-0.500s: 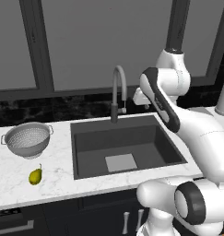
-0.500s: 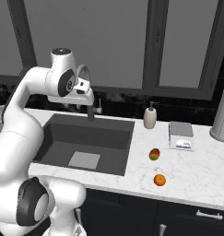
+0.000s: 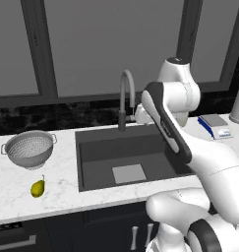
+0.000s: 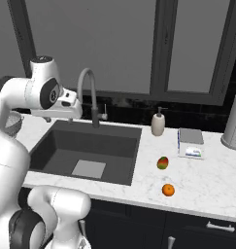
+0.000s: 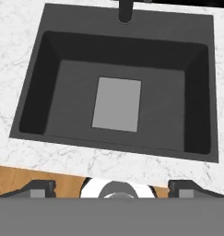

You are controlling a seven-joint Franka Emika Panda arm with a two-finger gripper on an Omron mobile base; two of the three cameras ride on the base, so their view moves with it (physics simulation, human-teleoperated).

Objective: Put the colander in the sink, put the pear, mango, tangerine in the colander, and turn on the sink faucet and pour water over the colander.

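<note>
The silver colander (image 3: 30,149) stands upright on the marble counter left of the sink (image 3: 99,157), and the yellow-green pear (image 3: 38,188) lies in front of it. On the counter right of the sink (image 4: 105,143) lie the mango (image 4: 162,162) and, nearer the front edge, the tangerine (image 4: 168,189). The sink faucet (image 3: 126,93) arches over the back of the basin; no water runs. My gripper (image 5: 111,186) hangs open above the sink (image 5: 62,92), its fingers wide apart and holding nothing. The white hand (image 4: 66,108) sits left of the faucet (image 4: 88,92).
A soap dispenser (image 4: 158,124), a small blue and white box (image 4: 190,142) and a grey canister (image 4: 233,129) stand on the right counter near the back. Dark windows and a black backsplash run behind. My forearm crosses the sink's right side in the left base view.
The hand has swung left and lower over the sink, away from the faucet's top. The fruit and the colander have not moved.
</note>
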